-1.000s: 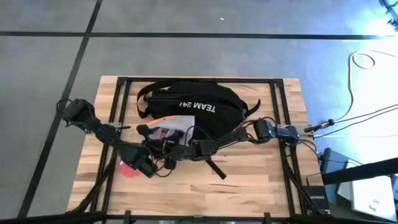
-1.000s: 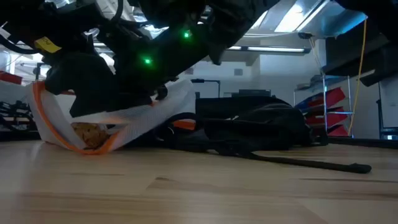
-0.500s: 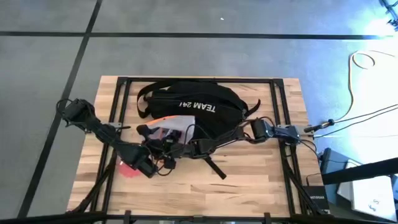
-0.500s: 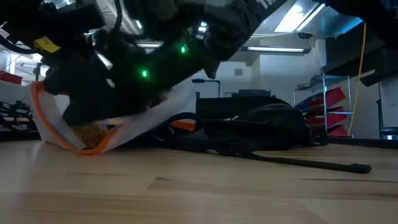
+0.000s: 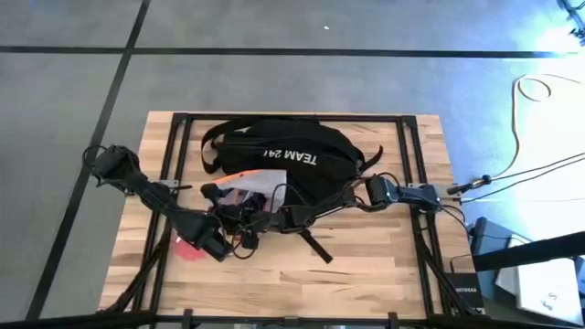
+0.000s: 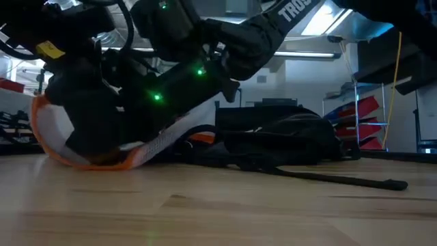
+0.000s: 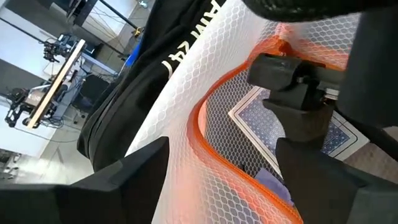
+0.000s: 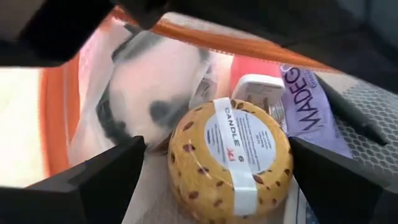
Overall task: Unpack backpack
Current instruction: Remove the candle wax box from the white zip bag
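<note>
Backpack (image 5: 283, 151) lies at counter (image 5: 384, 274) rear. Step: emptying mesh pouch (image 7: 205, 118) just in front. Right hand (image 8: 211, 155) open inside, over candle (image 8: 230, 163); left hand (image 7: 217, 186) open at pouch. Next: close on candle.

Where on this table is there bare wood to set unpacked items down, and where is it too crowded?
Bare wood: the near strip of the table below the loose strap, and the right side beyond the right arm. Crowded: the backpack fills the far middle, and both tools, left tool and right tool, bunch at the mesh pouch left of centre.
</note>
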Robot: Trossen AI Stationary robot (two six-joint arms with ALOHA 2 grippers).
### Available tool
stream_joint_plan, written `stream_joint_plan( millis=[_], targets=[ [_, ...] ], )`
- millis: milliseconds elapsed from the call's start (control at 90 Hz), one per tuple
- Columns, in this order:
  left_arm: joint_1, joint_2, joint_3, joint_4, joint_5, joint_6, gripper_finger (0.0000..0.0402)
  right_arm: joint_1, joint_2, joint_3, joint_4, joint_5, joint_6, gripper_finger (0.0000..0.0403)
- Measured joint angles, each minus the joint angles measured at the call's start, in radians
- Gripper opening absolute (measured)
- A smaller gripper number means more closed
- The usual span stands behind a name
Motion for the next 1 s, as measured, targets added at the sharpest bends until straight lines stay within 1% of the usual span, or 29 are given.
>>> stream_joint_plan(
  millis=[89,289,378,456,589,656,778,900,1000],
  targets=[
    [0.000,0.000,0.000,0.000,0.001,0.000,0.0281,0.001,0.000,0.000,-0.001,-0.002,0.016,0.0357],
    [0.000,0.000,0.000,0.000,0.002,0.000,0.0281,0.002,0.000,0.000,-0.008,-0.036,0.030,0.0294],
    [0.000,0.000,0.000,0.000,0.003,0.000,0.0281,0.002,0.000,0.000,-0.008,-0.039,0.047,0.0278],
    [0.000,0.000,0.000,0.000,0.003,0.000,0.0281,0.002,0.000,0.000,-0.008,-0.041,0.054,0.0278],
    [0.000,0.000,0.000,-0.001,0.003,0.000,0.0281,0.014,-0.004,0.000,-0.029,-0.041,0.055,0.0301],
    [0.000,0.000,0.000,0.000,0.003,0.001,0.0281,0.023,-0.007,0.000,-0.033,-0.039,0.054,0.0305],
    [0.000,0.000,0.000,0.001,0.003,0.001,0.0281,0.048,-0.020,-0.002,-0.046,-0.038,0.051,0.0293],
    [0.000,0.000,0.000,0.000,0.003,0.000,0.0281,0.069,-0.051,-0.003,-0.110,-0.037,0.044,0.0277],
    [0.000,0.000,0.000,0.000,0.003,-0.004,0.0281,0.085,-0.087,-0.003,-0.166,0.006,0.038,0.0281]
  ],
)
